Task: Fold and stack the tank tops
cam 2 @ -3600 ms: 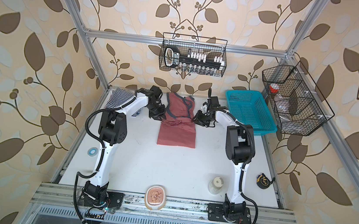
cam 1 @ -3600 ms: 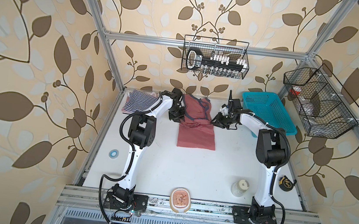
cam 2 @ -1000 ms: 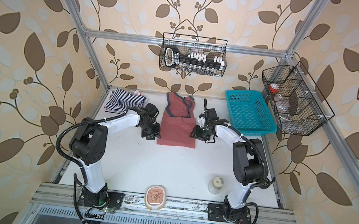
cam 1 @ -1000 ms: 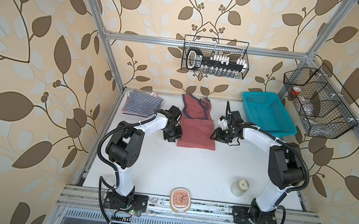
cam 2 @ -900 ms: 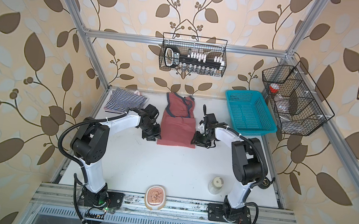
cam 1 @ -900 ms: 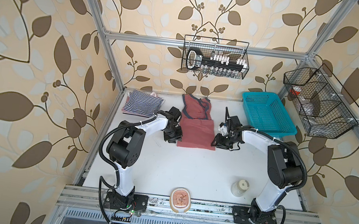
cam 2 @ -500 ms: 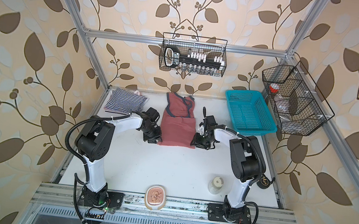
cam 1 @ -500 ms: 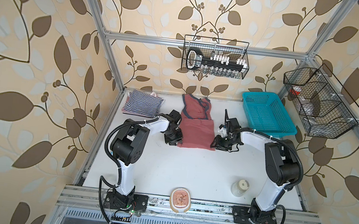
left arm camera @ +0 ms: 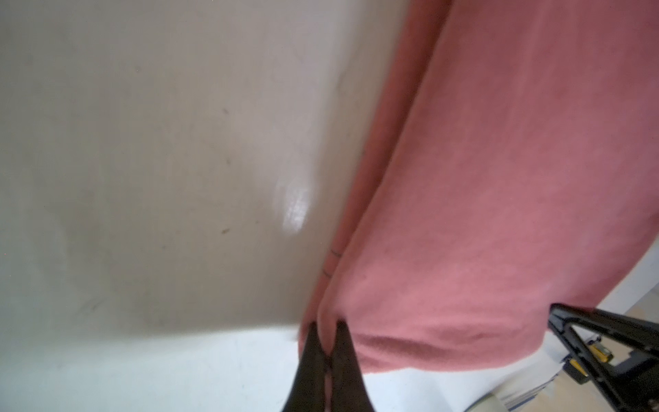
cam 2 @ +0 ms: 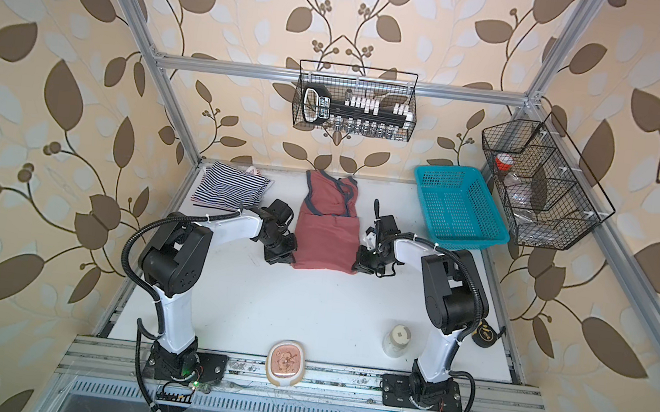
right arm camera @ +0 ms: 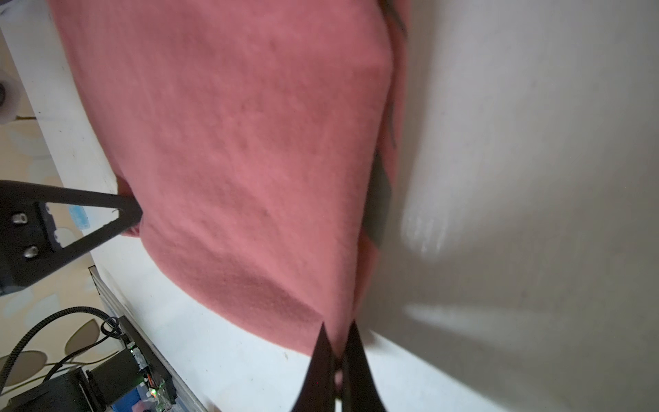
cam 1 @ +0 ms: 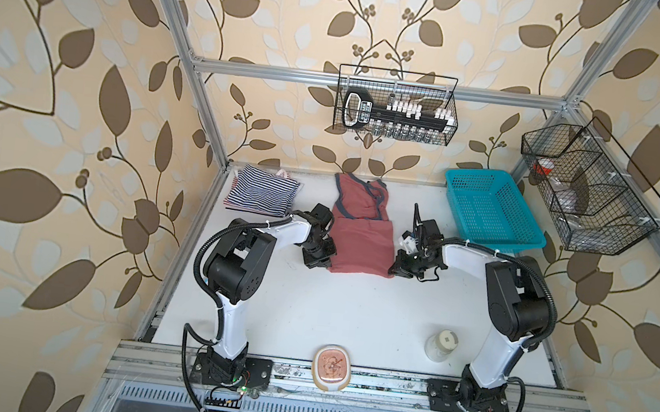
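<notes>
The left gripper (left arm camera: 326,330) is pinched tight on the near left corner of the dusty red tank top (cam 1: 361,246), and the right gripper (right arm camera: 337,335) clamps its near right corner. The soft, matte knit lies doubled over, mid-tabletop (cam 1: 350,313) toward the far edge. Folded striped tops (cam 1: 260,195) sit at the far left corner.

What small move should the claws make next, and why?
Probably pull together toward the near side, to drag the top closer. The left claw and right claw are each shut on a near corner of the red tank top.
</notes>
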You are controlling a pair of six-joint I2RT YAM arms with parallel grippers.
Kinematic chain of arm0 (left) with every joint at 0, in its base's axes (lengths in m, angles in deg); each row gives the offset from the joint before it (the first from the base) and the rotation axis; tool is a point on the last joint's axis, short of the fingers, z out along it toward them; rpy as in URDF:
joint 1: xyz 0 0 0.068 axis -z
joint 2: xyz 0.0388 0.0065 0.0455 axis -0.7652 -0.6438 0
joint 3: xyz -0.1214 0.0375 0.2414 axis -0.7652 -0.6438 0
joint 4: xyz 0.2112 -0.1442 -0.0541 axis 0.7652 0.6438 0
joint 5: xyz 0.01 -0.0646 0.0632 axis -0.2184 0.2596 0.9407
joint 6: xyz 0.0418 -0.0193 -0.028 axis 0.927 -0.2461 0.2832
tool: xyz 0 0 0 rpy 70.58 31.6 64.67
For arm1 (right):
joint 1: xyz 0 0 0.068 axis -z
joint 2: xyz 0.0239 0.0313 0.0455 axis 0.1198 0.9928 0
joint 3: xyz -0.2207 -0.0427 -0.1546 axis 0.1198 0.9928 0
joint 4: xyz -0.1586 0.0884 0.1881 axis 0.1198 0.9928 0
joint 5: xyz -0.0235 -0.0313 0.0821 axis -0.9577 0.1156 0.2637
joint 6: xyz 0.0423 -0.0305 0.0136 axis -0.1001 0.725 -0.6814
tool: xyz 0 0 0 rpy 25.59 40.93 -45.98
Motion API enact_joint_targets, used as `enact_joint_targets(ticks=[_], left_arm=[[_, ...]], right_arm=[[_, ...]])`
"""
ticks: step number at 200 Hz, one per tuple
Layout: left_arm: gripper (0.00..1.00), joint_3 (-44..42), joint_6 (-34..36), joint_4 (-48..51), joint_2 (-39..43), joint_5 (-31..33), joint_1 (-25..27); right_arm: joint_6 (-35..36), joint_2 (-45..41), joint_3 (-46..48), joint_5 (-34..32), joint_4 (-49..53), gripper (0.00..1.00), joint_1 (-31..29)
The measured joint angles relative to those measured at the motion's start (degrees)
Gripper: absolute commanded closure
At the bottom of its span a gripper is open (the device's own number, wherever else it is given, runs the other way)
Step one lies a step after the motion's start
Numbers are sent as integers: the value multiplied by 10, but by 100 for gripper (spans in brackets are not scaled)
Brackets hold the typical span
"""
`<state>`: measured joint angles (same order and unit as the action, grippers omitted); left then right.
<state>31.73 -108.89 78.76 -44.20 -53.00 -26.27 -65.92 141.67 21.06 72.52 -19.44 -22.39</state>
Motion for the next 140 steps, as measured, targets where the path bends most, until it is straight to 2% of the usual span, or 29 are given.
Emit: enact_joint_targets(ticks=[22, 50, 105, 140], left_arm=[[100, 0, 4, 9, 2, 0, 0], [100, 0, 21, 45, 24, 0, 0], [100, -42, 47, 102, 167, 1, 16], [100, -106, 43, 119, 242, 6, 61]], right_arm=[[2, -15, 3, 0, 6, 100, 0], [8, -78, 16, -2, 23, 100, -7], [5, -236, 89, -16, 40, 100, -52], [-24, -310, 158, -25, 47, 100, -91]])
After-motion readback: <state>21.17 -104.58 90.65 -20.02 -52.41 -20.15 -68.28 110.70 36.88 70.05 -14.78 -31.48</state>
